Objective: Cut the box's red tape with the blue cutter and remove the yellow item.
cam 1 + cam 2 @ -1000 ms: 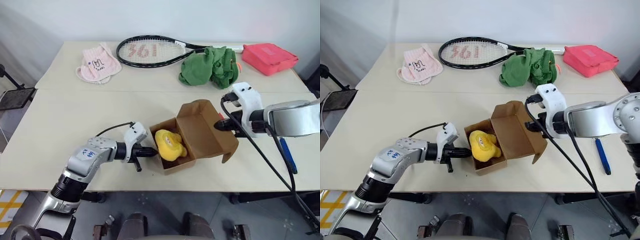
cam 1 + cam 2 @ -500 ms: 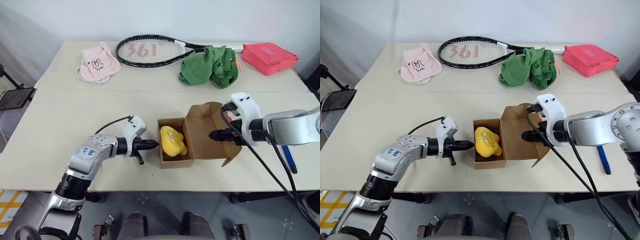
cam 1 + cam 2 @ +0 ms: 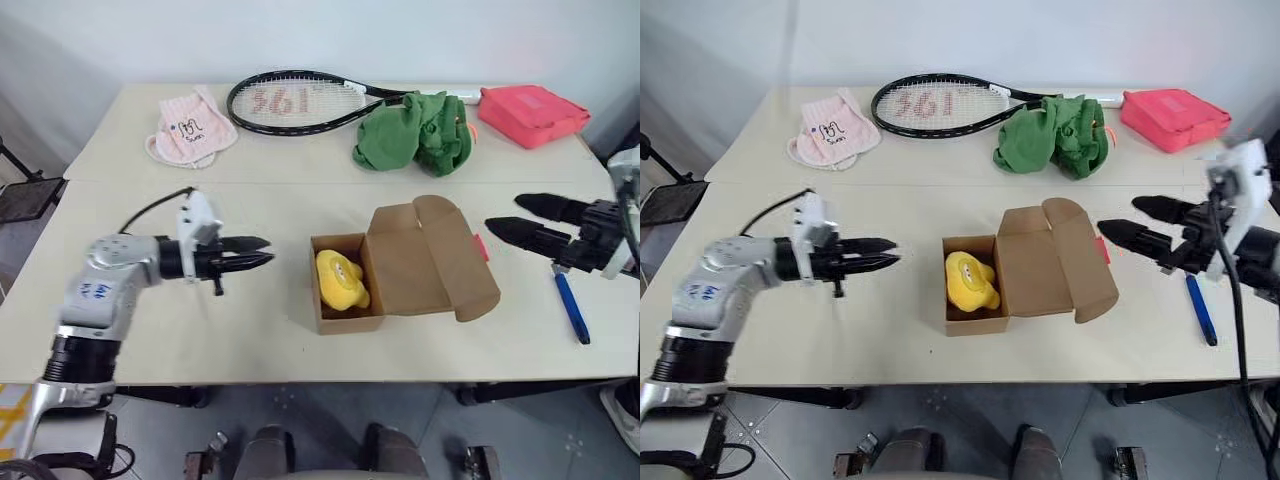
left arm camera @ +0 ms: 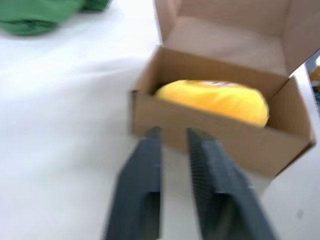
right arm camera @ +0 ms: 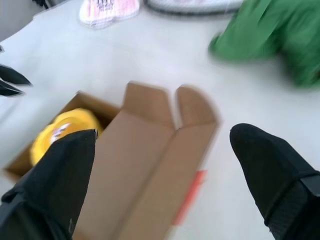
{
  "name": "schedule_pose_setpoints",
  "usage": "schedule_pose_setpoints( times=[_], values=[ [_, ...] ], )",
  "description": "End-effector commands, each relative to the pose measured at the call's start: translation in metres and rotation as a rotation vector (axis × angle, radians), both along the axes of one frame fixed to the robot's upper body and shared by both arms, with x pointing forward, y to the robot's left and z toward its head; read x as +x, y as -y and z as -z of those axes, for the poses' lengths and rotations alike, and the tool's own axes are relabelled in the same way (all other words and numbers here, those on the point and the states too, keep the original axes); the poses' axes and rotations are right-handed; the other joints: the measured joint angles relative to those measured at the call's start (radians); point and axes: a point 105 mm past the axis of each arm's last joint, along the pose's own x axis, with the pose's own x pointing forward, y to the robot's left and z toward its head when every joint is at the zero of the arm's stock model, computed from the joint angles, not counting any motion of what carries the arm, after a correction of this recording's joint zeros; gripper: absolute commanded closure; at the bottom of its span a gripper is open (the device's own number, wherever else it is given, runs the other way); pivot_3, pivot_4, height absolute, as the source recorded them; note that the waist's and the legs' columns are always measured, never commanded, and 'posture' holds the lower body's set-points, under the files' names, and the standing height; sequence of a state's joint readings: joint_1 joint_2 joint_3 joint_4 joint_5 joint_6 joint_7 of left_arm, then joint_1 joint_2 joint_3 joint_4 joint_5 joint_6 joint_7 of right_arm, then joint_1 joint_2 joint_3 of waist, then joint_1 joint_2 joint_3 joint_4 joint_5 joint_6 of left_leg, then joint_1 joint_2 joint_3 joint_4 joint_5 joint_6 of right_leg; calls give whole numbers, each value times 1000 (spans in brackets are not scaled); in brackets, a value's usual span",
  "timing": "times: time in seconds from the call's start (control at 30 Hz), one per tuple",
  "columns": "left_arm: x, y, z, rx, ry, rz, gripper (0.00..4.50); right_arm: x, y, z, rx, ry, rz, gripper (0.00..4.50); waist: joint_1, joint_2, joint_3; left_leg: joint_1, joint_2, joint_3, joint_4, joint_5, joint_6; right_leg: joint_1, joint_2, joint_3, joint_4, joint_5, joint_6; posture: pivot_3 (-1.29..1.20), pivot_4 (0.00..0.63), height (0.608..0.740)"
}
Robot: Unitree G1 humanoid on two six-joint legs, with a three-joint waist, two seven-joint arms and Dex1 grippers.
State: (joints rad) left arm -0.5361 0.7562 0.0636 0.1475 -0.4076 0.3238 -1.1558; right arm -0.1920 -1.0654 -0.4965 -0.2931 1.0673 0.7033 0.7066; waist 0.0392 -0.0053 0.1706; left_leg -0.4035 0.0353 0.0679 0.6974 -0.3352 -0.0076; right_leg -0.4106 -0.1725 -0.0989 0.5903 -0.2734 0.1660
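The brown box (image 3: 345, 315) sits open near the table's front edge, its lid (image 3: 425, 262) laid back to the right. The yellow item (image 3: 338, 280) lies inside it, also seen as the yellow item (image 4: 215, 97). A strip of red tape (image 3: 481, 247) shows at the lid's far edge. My left gripper (image 3: 256, 258) hovers left of the box, pointing at it, fingers slightly open and empty. To the right of the lid, my right gripper (image 3: 503, 214) is wide open and empty. The blue cutter (image 3: 572, 308) lies on the table by the right gripper.
A tennis racket (image 3: 300, 100), a pink cloth (image 3: 190, 130), a green cloth (image 3: 415, 130) and a red-pink pouch (image 3: 530, 112) lie along the back of the table. A seam (image 3: 300, 182) crosses the table behind the box.
Both grippers drew away from the box, left one leftward, right one rightward. The right gripper opened wide and the left parted slightly. The box settled flat with its lid open.
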Motion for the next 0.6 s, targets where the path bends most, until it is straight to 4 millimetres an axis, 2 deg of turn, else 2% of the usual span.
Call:
schedule_pose_setpoints(
  times=[0.03, 0.13, 0.23, 0.27, 0.33, 0.47, 0.5, 0.6],
  values=[
    [-4, -37, 6, 97, 12, -9, 2151, -27, -22, -17, -75, 238, -147, 0, -4, 1, 1, 0, 0, 0, 0, 0, 0, 0, 0, 0, 0, 0, 0, 0, 150, 740],
    [-9, -60, 9, 133, -52, -10, 1212, -46, -40, -2, -110, 247, -286, 0, -12, 1, 1, 0, 0, 0, 0, 0, 0, 0, 0, -1, 0, 0, 0, 0, 150, 740],
    [-11, -63, 3, 184, -48, 22, 292, -66, -50, 20, -193, 238, -398, 0, -2, -2, 2, 0, 0, 0, 0, 0, 0, 1, 0, -1, 0, 0, 0, 0, 150, 740],
    [-10, -53, -5, 193, -47, 49, 14, -70, -51, 21, -192, 238, -407, 0, -1, -2, 2, 0, 0, -1, 0, 0, 0, 1, 0, -1, 0, 0, 0, 0, 150, 740],
    [-11, -32, -15, 239, -46, 110, 14, -76, -54, 23, -193, 225, -424, 0, 8, -4, 3, 0, 0, 0, 2, 0, 0, 2, 0, -1, 1, 1, 1, 0, 150, 740],
    [-19, 23, -33, 334, -110, 276, 14, -79, -58, 11, -209, 250, -447, 0, 12, -6, 4, 1, 0, -1, 4, 0, 0, 3, 0, 0, 2, 2, 1, 0, 150, 740],
    [-20, 32, -35, 348, -121, 296, 14, -79, -60, 9, -212, 248, -455, 0, 12, -6, 4, 1, 0, -1, 4, 0, 0, 3, 0, 0, 2, 2, 1, 0, 150, 740],
    [-10, 73, -43, 422, -92, 328, 14, -81, -66, -1, -216, 231, -490, 0, 12, -6, 4, 2, 0, -1, 4, 0, 0, 3, 0, 0, 2, 2, 1, 0, 150, 740]
  ],
)
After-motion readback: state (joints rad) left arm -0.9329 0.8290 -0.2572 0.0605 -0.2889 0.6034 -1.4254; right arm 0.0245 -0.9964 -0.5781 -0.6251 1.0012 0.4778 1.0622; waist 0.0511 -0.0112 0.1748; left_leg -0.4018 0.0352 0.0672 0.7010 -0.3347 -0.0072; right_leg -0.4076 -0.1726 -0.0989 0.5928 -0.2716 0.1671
